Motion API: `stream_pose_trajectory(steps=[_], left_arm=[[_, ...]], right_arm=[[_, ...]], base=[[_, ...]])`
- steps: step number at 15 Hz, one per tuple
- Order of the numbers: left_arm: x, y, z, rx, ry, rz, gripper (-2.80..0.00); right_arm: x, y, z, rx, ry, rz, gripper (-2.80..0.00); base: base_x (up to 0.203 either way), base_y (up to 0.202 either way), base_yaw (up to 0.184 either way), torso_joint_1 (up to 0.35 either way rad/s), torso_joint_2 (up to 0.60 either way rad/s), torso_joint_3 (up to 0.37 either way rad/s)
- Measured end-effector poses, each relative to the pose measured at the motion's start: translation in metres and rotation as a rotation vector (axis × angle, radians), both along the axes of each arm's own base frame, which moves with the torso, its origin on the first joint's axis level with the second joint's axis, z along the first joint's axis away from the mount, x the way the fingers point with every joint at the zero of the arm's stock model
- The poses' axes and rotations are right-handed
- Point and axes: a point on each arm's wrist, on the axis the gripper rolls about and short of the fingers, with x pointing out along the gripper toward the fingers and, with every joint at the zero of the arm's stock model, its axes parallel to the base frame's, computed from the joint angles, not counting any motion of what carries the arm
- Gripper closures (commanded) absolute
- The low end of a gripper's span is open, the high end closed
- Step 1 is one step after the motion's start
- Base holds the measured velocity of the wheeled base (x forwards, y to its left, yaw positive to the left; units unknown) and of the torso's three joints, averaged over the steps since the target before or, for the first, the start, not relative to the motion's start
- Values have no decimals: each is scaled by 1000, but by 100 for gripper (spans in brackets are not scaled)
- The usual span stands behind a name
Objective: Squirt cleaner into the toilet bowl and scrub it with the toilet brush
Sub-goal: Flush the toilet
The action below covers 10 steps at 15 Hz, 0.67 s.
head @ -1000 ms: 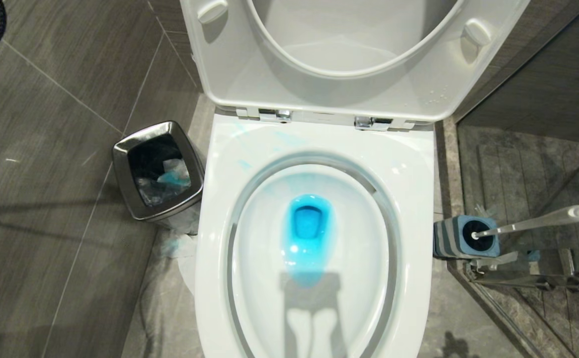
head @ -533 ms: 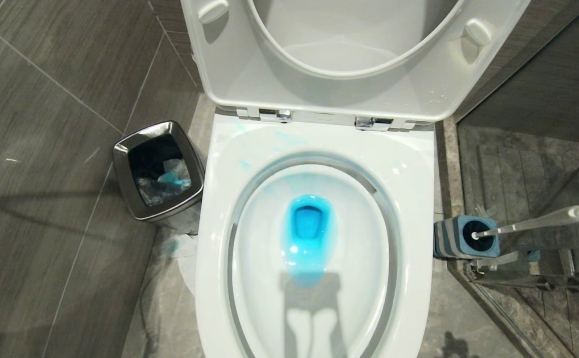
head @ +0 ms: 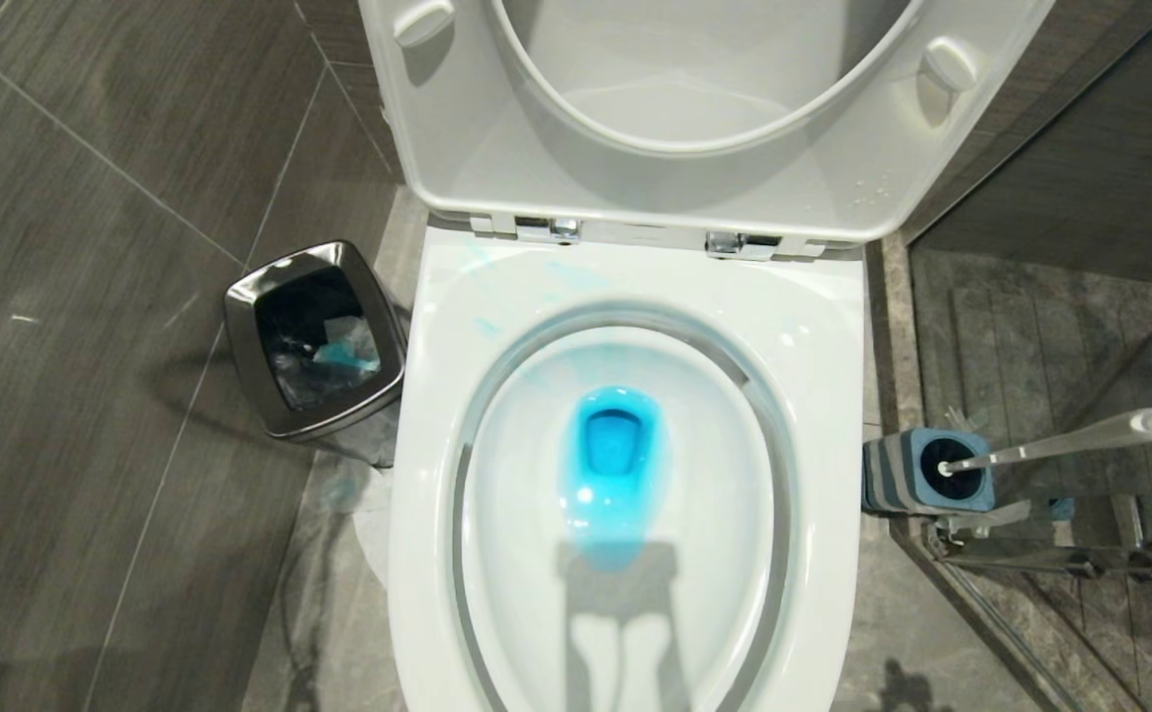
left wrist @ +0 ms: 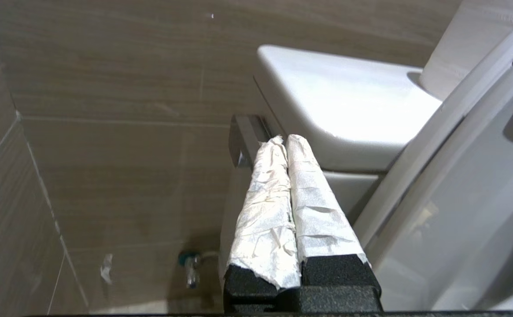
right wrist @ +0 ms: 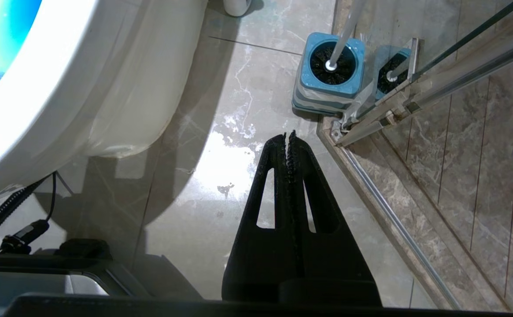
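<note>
The toilet bowl (head: 823, 415) stands open in the head view, its lid (head: 694, 188) raised. Cleaner (head: 613, 465) tints the water vivid blue, with pale streaks on the rim. The toilet brush (head: 1080, 442) leans in its grey-and-blue holder (head: 917, 473) to the right of the bowl. Neither gripper shows in the head view. My left gripper (left wrist: 285, 138) is shut and empty, its fingers (left wrist: 313, 198) wrapped in white paper, and it points at the side of the tank (left wrist: 340, 101). My right gripper (right wrist: 289, 134) hangs shut and empty over the floor, short of the brush holder (right wrist: 330, 72).
A square steel bin (head: 316, 336) with blue-stained tissues stands left of the toilet, with more tissue on the floor (head: 358, 489) beside it. A glass shower door and its metal frame (head: 1030, 554) close off the right side. A chrome lever (left wrist: 243, 141) and a water valve (left wrist: 190, 264) are by the tank.
A dark cable at the head view's top left corner has gone out of view. The long shadow on the left wall has shrunk towards the bin. Bowl and brush have not moved.
</note>
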Motion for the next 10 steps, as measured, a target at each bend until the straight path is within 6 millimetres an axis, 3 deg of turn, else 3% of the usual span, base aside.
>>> stream_pose_trajectory(steps=[10], left_arm=[[39,-17,10,-16,-78,59,0]], right_arm=[[0,0,0,0,0,1,0]], base=[[0,0,0,0,0,0]])
